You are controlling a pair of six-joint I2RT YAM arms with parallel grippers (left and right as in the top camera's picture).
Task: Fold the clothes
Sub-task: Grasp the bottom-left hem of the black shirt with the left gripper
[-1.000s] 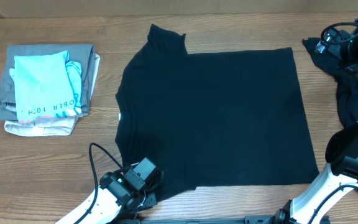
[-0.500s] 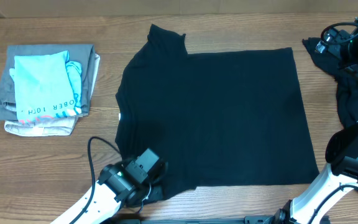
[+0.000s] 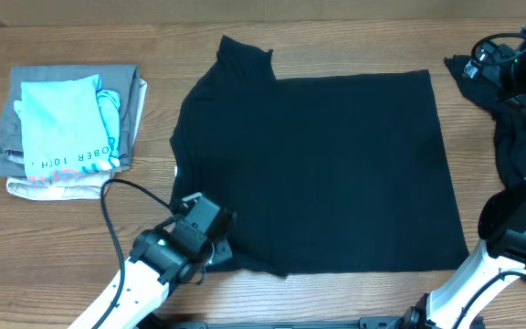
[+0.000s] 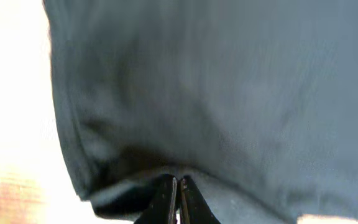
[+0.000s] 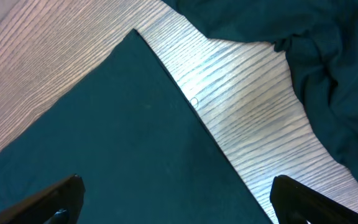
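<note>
The bench (image 3: 89, 228) is covered across the middle of the frame by a black T-shirt (image 3: 318, 174), spread flat with its long axis running left to right, neck at left and hem at right. A second black garment (image 3: 517, 137) is heaped at the upper right, and a stack of folded clothes (image 3: 67, 128) sits at upper left. The shirt's lower-left sleeve is pinched in the clenched left jaws. The right jaws are held wide and empty over the upper-right hem corner. For a fold upward, bare wood is left above and at left, little below.
</note>
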